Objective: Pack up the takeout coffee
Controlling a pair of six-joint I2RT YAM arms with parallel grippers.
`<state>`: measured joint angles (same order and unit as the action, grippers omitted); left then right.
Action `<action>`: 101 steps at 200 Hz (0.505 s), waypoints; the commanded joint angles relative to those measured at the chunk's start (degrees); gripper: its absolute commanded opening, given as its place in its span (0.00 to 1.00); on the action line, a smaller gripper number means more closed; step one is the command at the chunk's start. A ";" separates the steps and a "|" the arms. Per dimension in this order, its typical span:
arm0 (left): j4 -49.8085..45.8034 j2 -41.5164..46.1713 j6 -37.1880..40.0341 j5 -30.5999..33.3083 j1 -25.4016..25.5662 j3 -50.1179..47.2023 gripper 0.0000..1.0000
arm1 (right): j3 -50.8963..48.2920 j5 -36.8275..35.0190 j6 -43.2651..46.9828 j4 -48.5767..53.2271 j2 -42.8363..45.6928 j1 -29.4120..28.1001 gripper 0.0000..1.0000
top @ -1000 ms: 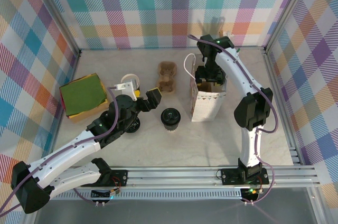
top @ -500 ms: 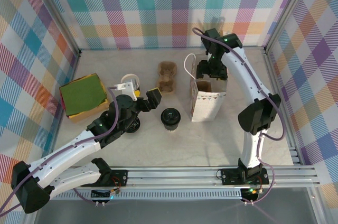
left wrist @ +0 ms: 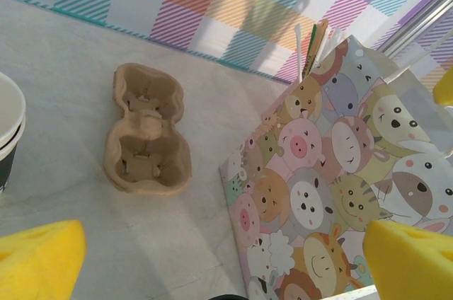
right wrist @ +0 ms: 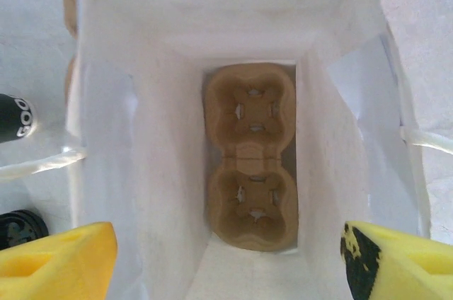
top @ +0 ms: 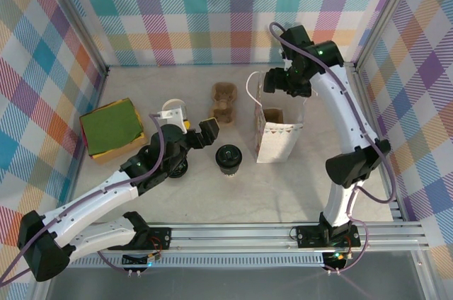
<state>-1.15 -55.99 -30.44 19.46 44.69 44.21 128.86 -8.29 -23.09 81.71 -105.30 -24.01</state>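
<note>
1. The coffee stands upright with its lid on near the middle of the table, just left of the bag's near corner; nothing touches it, and it is not yet packed.
2. The bag stands open-mouthed right of centre; a carrier lies flat on its floor, probably as a seat to stop the cup tipping; both wells are empty.
3. The right gripper hangs over the bag's far rim, fingers spread and holding nothing; from there it looks straight down the mouth, and I judge that it leaves the near side free for the cup.
4. The left gripper sits high just left of the coffee, fingers spread wide and empty, facing the bag; that suits a sideways grasp on the cup, which I take to be the next step.
5. A spare carrier lies towards the far edge, left of the bag; a lidless cup stands beyond the left gripper; neither seems part of this load.
6. Risk: the bag is light paper; a cup brushing its rim could fold or topple it.
</note>
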 commanded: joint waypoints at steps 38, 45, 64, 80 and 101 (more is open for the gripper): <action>-5.16 -1.73 0.91 0.24 -0.40 6.45 1.00 | 0.38 1.08 3.30 -5.38 7.72 -0.69 0.99; -5.89 -2.14 1.08 0.22 -0.40 7.25 1.00 | -0.17 1.42 3.61 -5.99 8.62 -0.69 0.99; -8.13 -3.30 1.34 0.04 -0.42 9.75 1.00 | -2.41 1.70 4.01 -8.15 11.27 -1.03 0.99; -10.02 -4.20 1.28 0.19 -0.44 11.79 1.00 | -5.43 2.00 4.20 -10.85 13.90 -1.62 0.99; -12.64 -4.73 1.17 0.40 -0.39 14.19 1.00 | -7.68 1.90 5.36 -12.49 16.15 -3.39 0.99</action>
<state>-9.58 -60.29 -30.17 19.53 44.69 54.72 123.61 -7.38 -19.94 73.06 -91.44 -25.50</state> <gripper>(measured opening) 0.996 0.992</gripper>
